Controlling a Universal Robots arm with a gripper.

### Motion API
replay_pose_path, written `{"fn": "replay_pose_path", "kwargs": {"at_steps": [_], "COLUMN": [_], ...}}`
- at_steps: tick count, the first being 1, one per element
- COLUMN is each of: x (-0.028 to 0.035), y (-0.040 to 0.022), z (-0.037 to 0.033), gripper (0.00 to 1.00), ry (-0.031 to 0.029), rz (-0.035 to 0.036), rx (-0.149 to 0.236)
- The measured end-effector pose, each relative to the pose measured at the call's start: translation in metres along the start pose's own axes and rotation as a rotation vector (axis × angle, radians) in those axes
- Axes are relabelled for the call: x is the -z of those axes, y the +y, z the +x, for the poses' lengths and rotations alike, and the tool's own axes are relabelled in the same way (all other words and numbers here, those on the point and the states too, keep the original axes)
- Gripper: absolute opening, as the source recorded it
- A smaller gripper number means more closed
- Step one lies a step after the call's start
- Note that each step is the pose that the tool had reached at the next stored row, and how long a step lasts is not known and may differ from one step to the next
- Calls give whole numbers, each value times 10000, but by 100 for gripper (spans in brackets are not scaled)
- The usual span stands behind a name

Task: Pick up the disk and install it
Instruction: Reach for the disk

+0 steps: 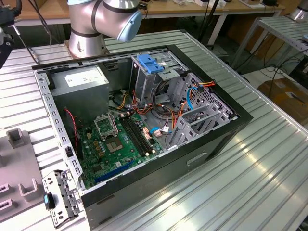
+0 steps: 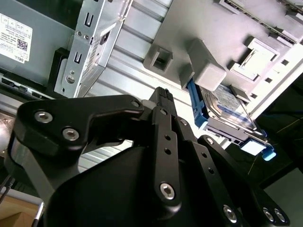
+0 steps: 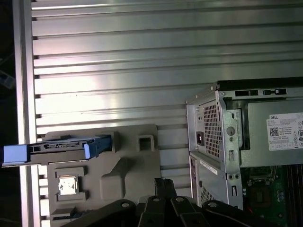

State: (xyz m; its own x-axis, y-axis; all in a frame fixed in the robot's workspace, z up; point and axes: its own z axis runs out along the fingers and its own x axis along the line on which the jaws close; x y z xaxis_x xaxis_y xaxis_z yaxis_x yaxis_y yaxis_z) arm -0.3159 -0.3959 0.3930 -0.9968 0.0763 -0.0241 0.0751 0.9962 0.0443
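Note:
The disk (image 2: 227,109) stands on edge in a slot of a grey plastic fixture (image 2: 208,33), a silver drive with blue carrier rails along its sides. In the first wrist view the disk (image 3: 61,147) is seen edge-on, with blue tabs at both ends, on the same fixture (image 3: 128,163). My gripper (image 2: 163,94) hangs above the ribbed table a short way from the disk and does not touch it. Its black fingers are shut together with nothing between them, as the gripper (image 3: 164,182) also appears in the first wrist view.
The open computer case (image 1: 211,144) lies on the ribbed aluminium table (image 1: 250,192), with a grey drive cage and blue latch (image 1: 149,65) inside. The arm's base (image 1: 91,29) stands behind the case. A loose metal bracket (image 1: 60,197) lies by the fixture (image 1: 17,163).

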Motion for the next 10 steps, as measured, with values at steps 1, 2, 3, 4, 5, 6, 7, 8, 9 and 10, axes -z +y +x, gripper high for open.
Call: {"fn": "replay_pose_path", "kwargs": {"at_steps": [1, 2, 3, 4, 5, 6, 7, 8, 9, 10], "x": [0, 0, 0, 1, 1, 1, 1, 2, 2, 2], "y": [1, 3, 6, 9, 15, 31, 39, 46, 52, 58], "z": [11, 22, 35, 46, 68, 105, 131, 161, 192, 228], "gripper": [11, 11, 11, 11, 11, 11, 11, 11, 11, 11], "ry": [0, 0, 0, 0, 0, 0, 0, 1, 0, 1], "rz": [0, 0, 0, 0, 0, 0, 0, 0, 1, 0], "rx": [0, 1, 1, 1, 1, 1, 0, -1, 0, 1]}}
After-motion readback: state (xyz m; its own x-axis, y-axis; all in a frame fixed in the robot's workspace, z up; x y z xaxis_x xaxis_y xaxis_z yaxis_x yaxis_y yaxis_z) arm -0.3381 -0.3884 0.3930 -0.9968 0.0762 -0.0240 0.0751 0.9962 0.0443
